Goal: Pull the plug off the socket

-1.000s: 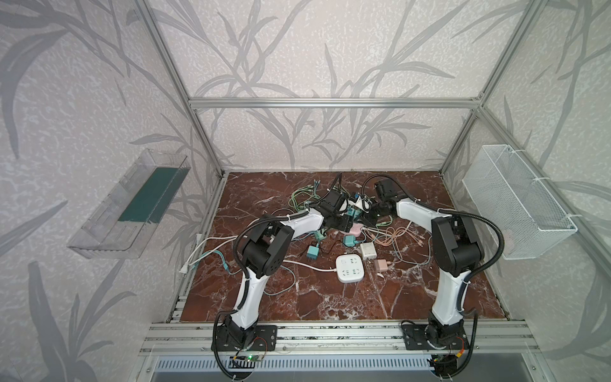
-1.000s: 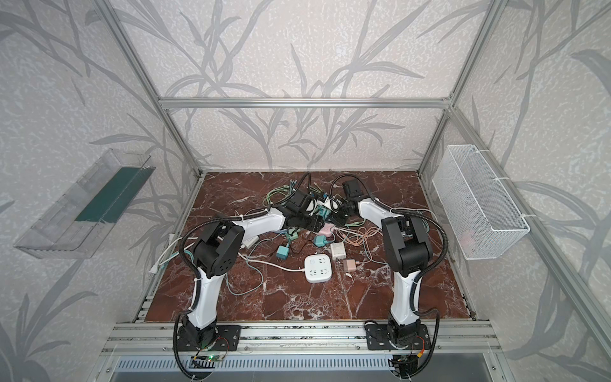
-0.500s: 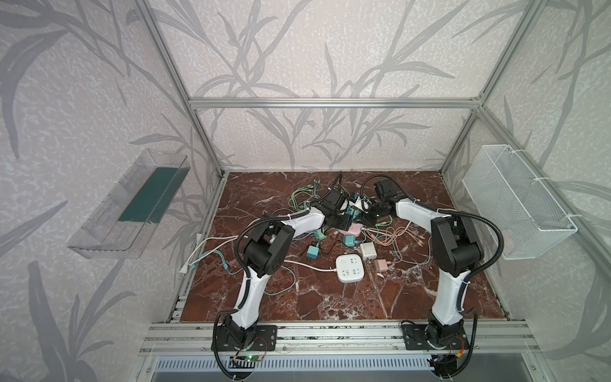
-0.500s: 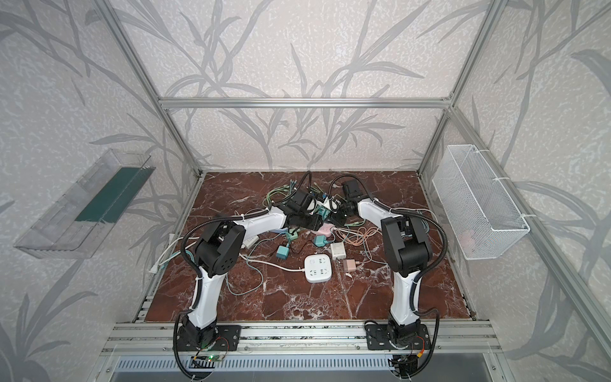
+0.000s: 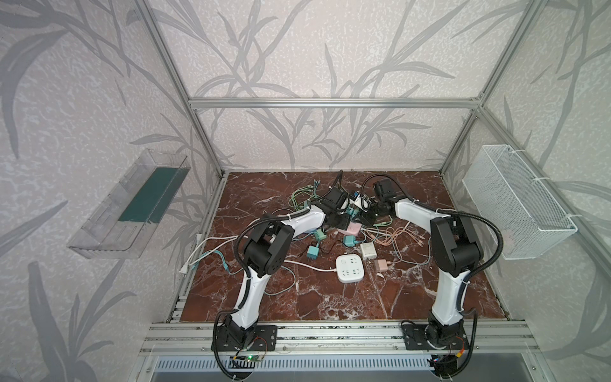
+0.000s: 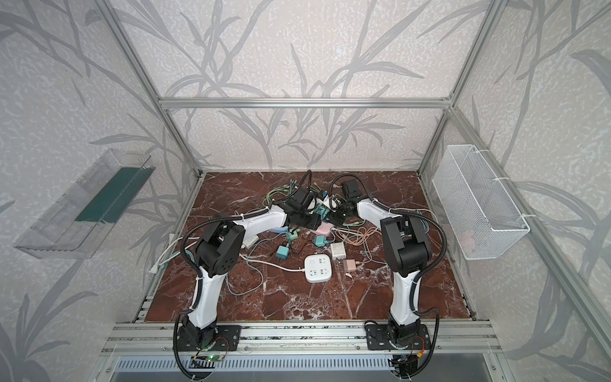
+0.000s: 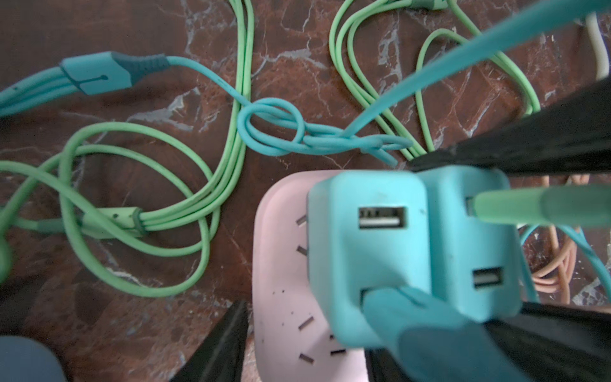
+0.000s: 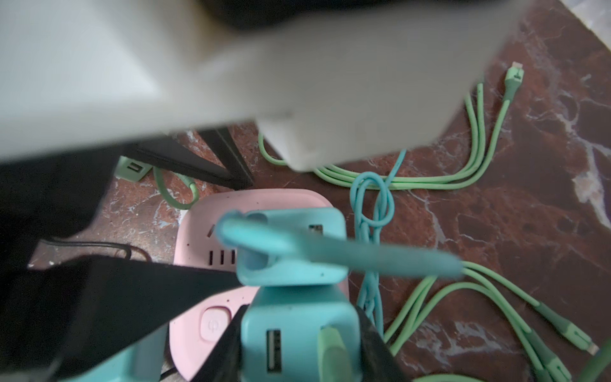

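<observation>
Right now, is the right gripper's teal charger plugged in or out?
In: the charger sits against the pink power strip, no prongs showing.

A white arm casing (image 8: 231, 66) blurs across much of the right wrist view, and the pink socket block (image 8: 195, 231) behind it shows only in patches between teal plugs (image 8: 291, 269) and black fingers (image 8: 132, 297), one end cut off by the edge. In the left wrist view a fuzzy teal cord (image 7: 429, 337) covers whatever faces the one black finger (image 7: 228, 344) whose tip shows, so I cannot tell its grip. In both top views several plugs can be picked out among the cords (image 5: 405, 236).
</observation>
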You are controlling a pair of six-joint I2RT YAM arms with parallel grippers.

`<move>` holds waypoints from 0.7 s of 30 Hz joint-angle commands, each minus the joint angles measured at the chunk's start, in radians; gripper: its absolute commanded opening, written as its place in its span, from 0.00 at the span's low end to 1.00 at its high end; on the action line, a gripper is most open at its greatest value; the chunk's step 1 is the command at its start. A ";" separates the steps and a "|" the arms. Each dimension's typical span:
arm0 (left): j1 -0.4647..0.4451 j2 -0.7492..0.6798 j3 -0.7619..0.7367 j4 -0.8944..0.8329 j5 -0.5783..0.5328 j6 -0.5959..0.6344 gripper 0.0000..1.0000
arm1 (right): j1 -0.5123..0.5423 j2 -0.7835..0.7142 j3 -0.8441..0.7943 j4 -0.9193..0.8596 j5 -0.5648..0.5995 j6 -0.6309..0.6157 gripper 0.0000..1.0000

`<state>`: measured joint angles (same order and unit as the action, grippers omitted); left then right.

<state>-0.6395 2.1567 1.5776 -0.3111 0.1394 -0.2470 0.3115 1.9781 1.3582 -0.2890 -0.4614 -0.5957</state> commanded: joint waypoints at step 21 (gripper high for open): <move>-0.003 0.078 0.042 -0.148 -0.075 -0.008 0.55 | 0.025 -0.059 0.028 0.053 0.007 0.061 0.22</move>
<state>-0.6403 2.1761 1.6215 -0.3573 0.1070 -0.2588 0.3229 1.9762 1.3529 -0.2741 -0.4362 -0.5495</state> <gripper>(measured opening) 0.553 0.435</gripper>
